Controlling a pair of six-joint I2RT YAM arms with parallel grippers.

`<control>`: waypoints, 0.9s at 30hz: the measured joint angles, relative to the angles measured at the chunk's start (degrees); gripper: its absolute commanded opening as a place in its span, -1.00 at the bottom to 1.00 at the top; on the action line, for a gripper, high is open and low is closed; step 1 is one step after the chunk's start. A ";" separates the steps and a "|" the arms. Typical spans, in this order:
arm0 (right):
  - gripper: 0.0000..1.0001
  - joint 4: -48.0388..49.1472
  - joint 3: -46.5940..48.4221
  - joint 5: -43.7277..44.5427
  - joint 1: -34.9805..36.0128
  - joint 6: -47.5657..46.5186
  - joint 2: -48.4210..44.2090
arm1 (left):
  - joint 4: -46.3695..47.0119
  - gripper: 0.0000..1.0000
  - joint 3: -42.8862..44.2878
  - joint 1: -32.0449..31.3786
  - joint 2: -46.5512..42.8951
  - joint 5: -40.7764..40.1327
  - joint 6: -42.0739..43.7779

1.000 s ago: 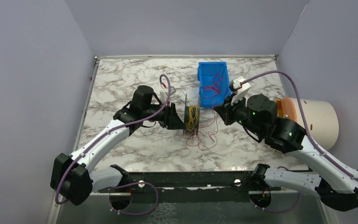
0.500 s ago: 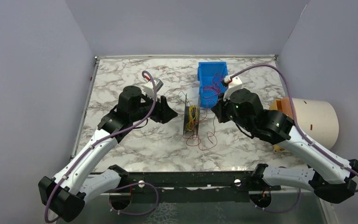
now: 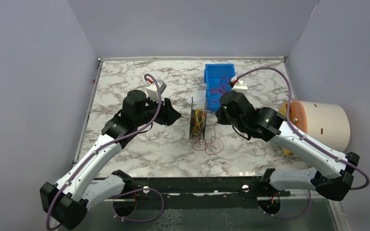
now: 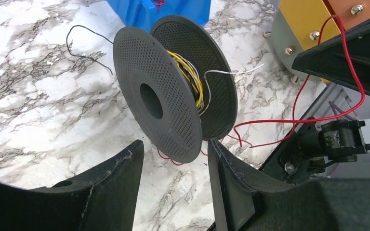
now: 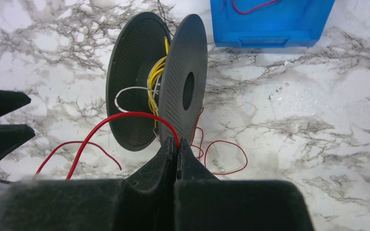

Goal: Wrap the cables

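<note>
Spool (image 3: 197, 122) stands on its rim mid-way across the desk (image 3: 139, 86), just in front of the blue bin (image 5: 279, 24). Since a second ago the left fingers (image 4: 111, 178) have backed off it; they are now part open, holding nothing, and aimed at its near flange. The right fingers (image 5: 166, 159) have swung in closer to the spool, pinched tight on the red cable (image 5: 125, 118), which arcs up from loose loops on the desk.

Judgement: spool is unsupported, and the red cable is not yet wound.

Count:
- spool: 1
- bin: 1, red cables inside, number unclear
- on the hub: yellow wire (image 5: 156, 72) in several turns, white strand (image 4: 226, 72) x1
- black wire (image 4: 84, 43) loose on the desk: 1
</note>
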 measured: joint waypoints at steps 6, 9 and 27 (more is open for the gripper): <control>-0.98 -2.16 0.04 3.69 0.00 9.88 1.66 | 2.43 0.08 -1.36 0.00 0.00 -0.70 -1.70; -0.98 -2.62 0.02 5.16 0.00 13.64 1.62 | 4.48 0.08 -1.79 0.00 0.31 -0.63 -3.15; -0.98 -2.51 -2.40 8.22 0.00 25.57 1.62 | 12.70 0.27 -5.75 -11.63 4.28 -17.05 -7.58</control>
